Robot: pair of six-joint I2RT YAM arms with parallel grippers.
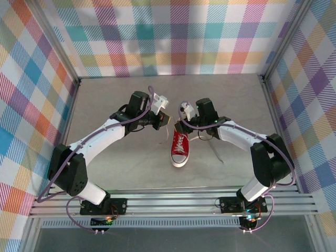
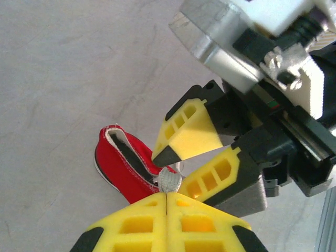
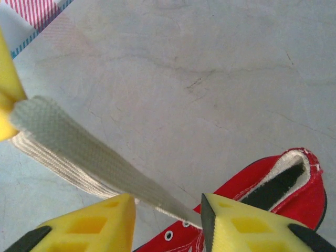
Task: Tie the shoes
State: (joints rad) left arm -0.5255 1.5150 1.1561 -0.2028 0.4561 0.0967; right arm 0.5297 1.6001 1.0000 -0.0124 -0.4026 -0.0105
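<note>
Over the middle of the table [image 1: 126, 168], left gripper [image 1: 167, 119] pinched tight on a white lace [image 3: 79, 144] running straight to the red sneaker [image 1: 179, 148], toe toward the bases, right gripper [image 1: 182, 126] fingers narrowly parted around that lace.

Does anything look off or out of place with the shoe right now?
Nothing damaged. The sneaker sits upright but untied: the left claw holds one white lace lifted, and a second lace trails loose on the table beside it.
</note>
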